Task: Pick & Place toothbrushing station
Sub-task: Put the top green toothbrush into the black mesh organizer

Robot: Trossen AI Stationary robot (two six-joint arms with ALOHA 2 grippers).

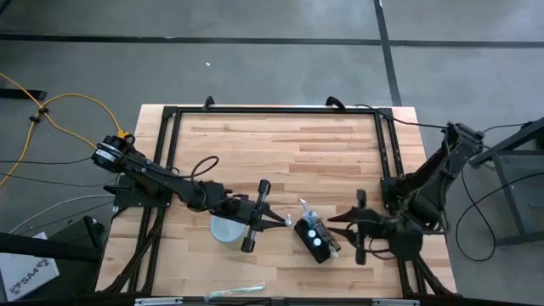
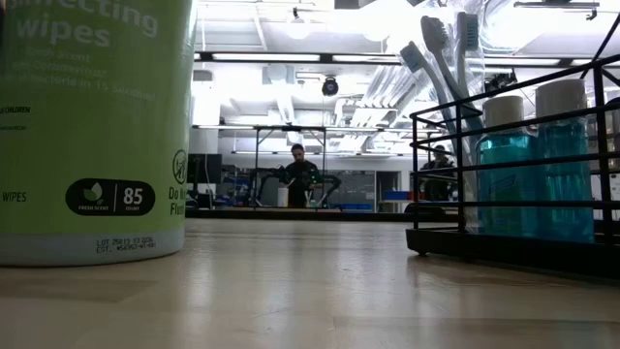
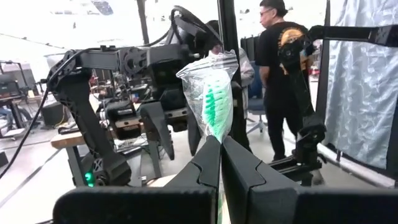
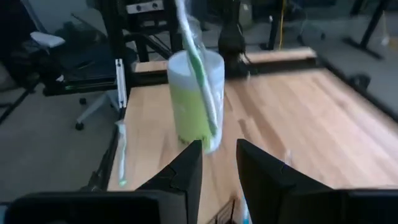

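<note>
Station [image 1: 315,240] sits just beside the right tool [image 1: 342,229], its jaws apart and empty; left tool [image 1: 285,220], clamped on a bagged toothbrush [image 3: 213,99], flanks its other side.

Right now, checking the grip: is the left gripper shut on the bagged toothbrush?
Shut: the left gripper pinches the bagged toothbrush, which stands up between its closed fingers.
</note>
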